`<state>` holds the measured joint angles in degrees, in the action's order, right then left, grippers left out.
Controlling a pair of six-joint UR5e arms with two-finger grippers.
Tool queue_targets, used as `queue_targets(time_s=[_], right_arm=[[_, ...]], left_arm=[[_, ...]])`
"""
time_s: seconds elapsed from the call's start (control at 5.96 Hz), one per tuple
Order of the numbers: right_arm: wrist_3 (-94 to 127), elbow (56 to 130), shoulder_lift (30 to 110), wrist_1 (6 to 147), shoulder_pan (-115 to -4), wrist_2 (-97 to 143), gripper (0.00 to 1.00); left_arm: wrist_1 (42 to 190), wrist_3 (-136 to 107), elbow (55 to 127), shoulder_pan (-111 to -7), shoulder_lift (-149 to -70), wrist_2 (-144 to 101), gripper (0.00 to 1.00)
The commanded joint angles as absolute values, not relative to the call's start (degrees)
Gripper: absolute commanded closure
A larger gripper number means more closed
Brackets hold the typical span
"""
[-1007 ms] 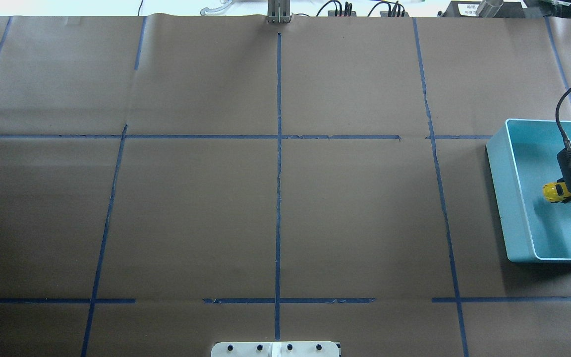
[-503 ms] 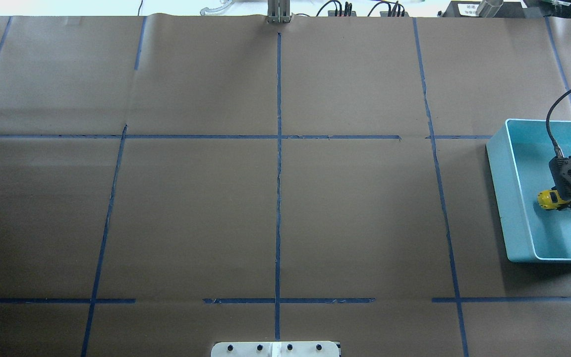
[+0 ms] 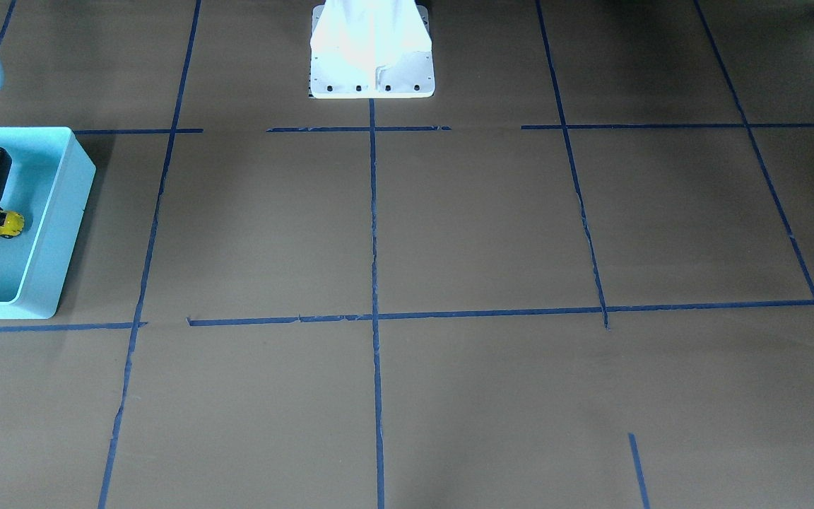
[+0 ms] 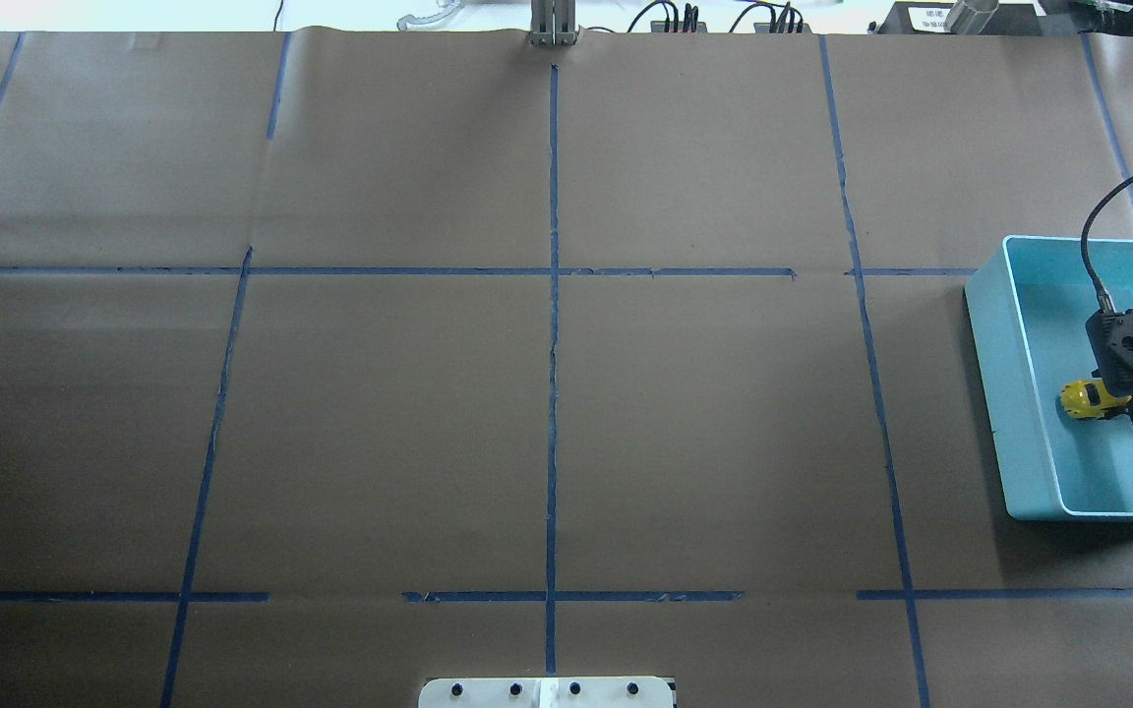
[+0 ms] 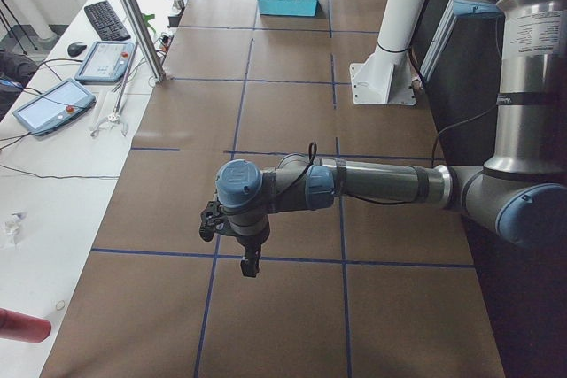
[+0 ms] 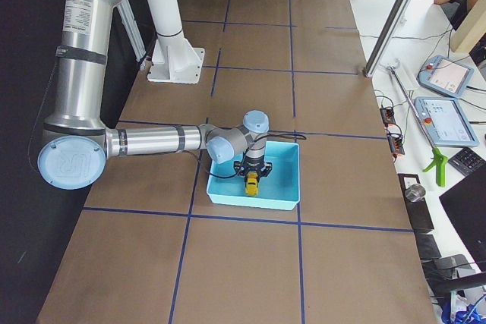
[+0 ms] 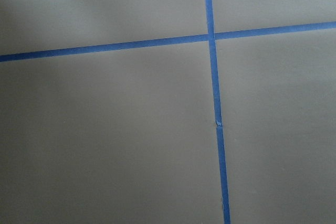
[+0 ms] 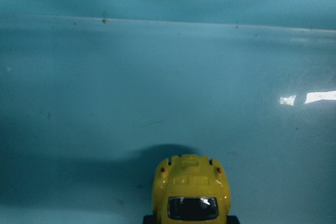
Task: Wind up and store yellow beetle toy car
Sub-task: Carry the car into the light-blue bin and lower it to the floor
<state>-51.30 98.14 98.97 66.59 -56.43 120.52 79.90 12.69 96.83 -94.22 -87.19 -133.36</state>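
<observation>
While the yellow beetle toy car (image 4: 1081, 397) is clamped at one end by the right gripper (image 4: 1129, 401) inside the turquoise bin (image 4: 1009, 393), close to the wall that faces the table's middle, the storing step is judged to be nearly finished. A shadow is cast on the bin floor just ahead of the car, so the toy is probably held slightly clear of the floor, though contact cannot be ruled out. The car should be lowered until its wheels are seated, and only then should the jaws be parted. If the spring has been wound, a short dash towards the wall is to be expected, so a low release followed by a straight upward withdrawal is advised.

The car is seen as a tiny, glossy, rounded body in bright yellow. A dark window and two small red dots are shown on the end caught by the right wrist view, and the black gripper fingertips are barely caught at that view's lower edge.

The bin is set near the end of the brown paper-covered table (image 4: 704, 413), which is divided by blue tape lines (image 4: 554, 393). Well apart, the left gripper (image 5: 251, 263) is hung above a tape crossing; whether it is parted or closed cannot be told.
</observation>
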Motion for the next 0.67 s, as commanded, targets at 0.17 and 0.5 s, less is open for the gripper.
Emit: queue_targets(time_s=[0.17, 0.5], right_arm=[[-51.06, 98.52, 99.84, 63.20, -56.77, 124.85, 0.00], [-51.24, 100.71, 99.49, 64.41, -64.39, 130.94, 0.00]], left_arm=[[79.89, 12.74, 96.86, -94.22, -87.19, -133.33, 0.00], [79.89, 12.74, 96.85, -94.22, -87.27, -133.33, 0.00]])
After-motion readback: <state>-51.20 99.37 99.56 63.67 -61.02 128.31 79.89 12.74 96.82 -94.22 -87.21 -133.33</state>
